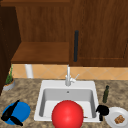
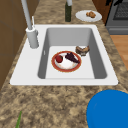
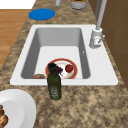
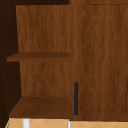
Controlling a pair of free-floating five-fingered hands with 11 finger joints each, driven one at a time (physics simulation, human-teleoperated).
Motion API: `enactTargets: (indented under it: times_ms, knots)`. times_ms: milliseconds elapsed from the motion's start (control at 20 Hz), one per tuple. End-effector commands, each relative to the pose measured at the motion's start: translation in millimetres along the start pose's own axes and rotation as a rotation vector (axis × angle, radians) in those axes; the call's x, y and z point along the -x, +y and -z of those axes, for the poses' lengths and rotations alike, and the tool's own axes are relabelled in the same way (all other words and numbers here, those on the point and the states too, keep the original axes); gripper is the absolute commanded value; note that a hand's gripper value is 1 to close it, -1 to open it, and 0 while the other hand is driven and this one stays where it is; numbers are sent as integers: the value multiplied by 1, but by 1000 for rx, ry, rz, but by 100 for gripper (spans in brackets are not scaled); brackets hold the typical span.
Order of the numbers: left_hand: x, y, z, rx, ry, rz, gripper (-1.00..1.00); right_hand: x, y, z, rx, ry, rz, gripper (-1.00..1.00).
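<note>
Over the blue plate (image 1: 21, 110) hovers the left hand (image 1: 10, 113), bottle (image 3: 54, 82) label unreadable.

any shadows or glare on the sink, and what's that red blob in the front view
Front view: the sink is lit flat and even, with no glare; the red blob is a smooth, evenly shaded ball covering the basin's front. Left side view: soft shading on the basin walls, and the red-rimmed plate casts no hard shadow.

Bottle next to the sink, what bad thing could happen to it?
The right hand hangs well away from the bottle, but a bump might tip it. It stands upright near the sink and could roll in onto the plate of food. The white plate might get knocked too.
</note>
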Motion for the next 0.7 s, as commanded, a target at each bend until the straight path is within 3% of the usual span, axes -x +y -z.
enactTargets:
  times_ms: [0,400,650]
  knots:
    - [0,-3,6,113,66,-32,-100,0,0,0,0,0,0,0]
    - [0,-7,24,192,99,-16,-100,0,0,0,0,0,0,0]
    - [1,-15,35,222,108,-5,-100,0,0,0,0,0,0,0]
